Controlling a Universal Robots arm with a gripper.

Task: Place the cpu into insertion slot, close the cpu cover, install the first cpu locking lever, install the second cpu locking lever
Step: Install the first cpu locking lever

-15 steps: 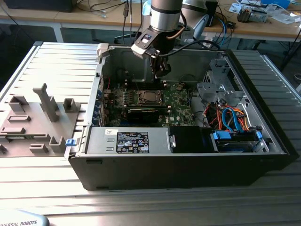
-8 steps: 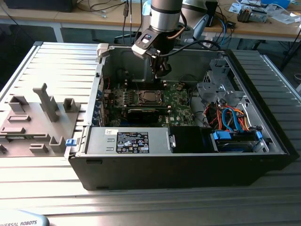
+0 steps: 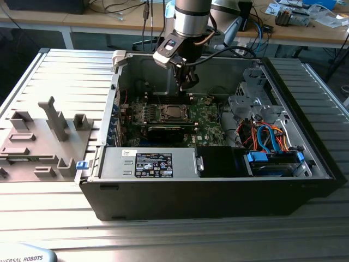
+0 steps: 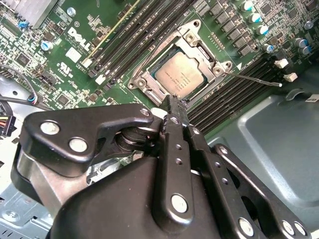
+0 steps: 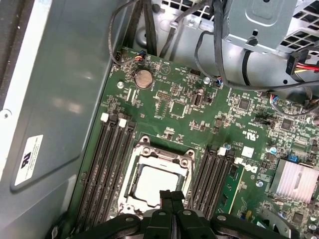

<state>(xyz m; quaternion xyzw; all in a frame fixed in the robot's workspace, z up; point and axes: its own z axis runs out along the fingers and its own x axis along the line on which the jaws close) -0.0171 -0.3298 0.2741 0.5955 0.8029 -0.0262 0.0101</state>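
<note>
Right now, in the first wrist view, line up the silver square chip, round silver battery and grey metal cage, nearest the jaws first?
1. Silver square chip, on the green board, by the jaws.
2. Round silver battery, near that board's edge.
3. Grey metal cage, beyond the board.

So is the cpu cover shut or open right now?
Shut: the cpu cover lies flat on the socket, framing the cpu in both wrist views.

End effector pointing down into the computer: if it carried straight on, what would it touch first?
The end effector would probably meet the cpu, near the rim of the cpu cover; depth is unclear.
</note>
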